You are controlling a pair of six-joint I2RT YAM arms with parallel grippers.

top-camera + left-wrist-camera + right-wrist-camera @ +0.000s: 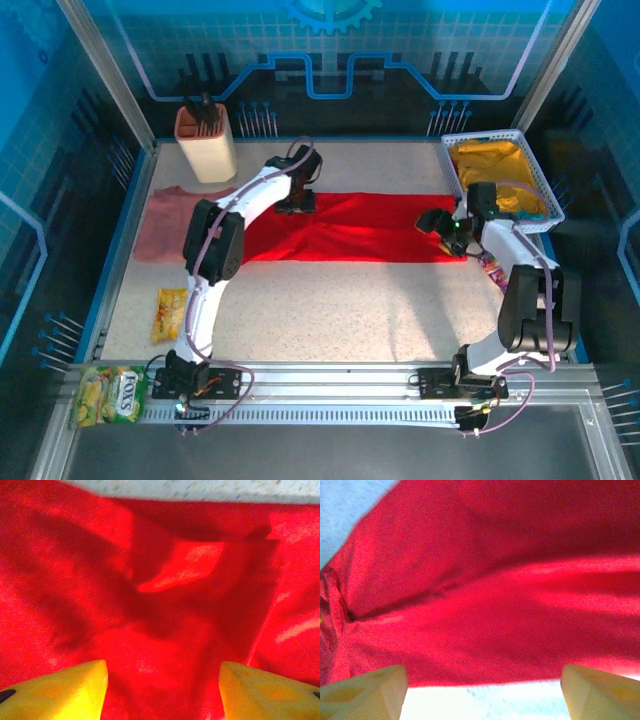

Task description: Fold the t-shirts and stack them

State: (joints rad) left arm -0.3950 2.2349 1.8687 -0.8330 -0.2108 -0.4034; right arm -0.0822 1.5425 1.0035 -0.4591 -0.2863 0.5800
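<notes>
the red t-shirt (350,235) lies across the middle of the table (350,310) as a long flat band, seemingly part-folded but not yet a compact packet. the dusty-pink t-shirt (165,225) lies flat at the left side, already folded but unstacked. the left gripper (297,205) sits at the band's far edge and the right gripper (438,224) at its right end, both spread wide and holding nothing, so i judge part of the work is left.
</notes>
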